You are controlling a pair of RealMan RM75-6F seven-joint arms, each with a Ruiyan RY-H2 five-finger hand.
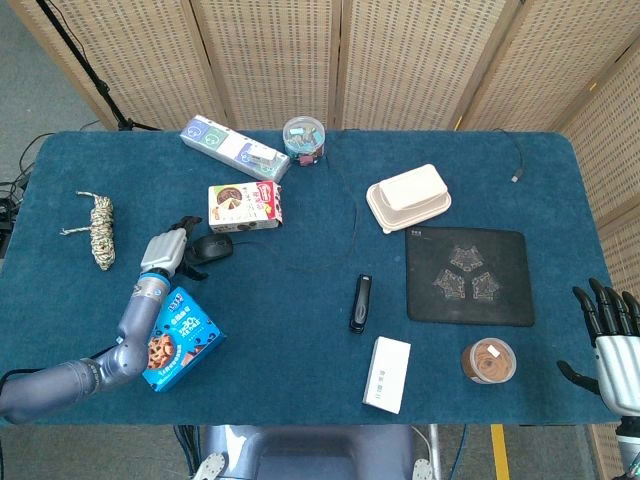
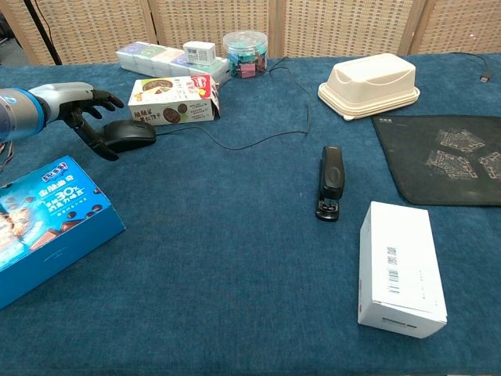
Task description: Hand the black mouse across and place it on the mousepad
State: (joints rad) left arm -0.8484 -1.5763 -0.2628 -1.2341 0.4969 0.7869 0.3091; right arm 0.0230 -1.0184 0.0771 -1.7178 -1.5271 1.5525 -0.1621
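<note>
The black mouse (image 1: 212, 247) (image 2: 131, 135) lies on the blue table left of centre, its cable running off to the right. My left hand (image 1: 168, 249) (image 2: 88, 113) hovers just left of the mouse with fingers spread, holding nothing; its fingertips reach over the mouse's near end. The black mousepad (image 1: 468, 276) (image 2: 442, 159) lies flat on the right side. My right hand (image 1: 612, 338) is at the lower right table edge, fingers apart and empty, seen only in the head view.
A blue cookie box (image 1: 170, 338) (image 2: 39, 223) lies under my left forearm. A snack box (image 1: 244, 207) stands just behind the mouse. A stapler (image 1: 360, 302), a white box (image 1: 387, 373), a round tin (image 1: 489, 361), a cream container (image 1: 408, 197) and a rope bundle (image 1: 100, 229) are spread about.
</note>
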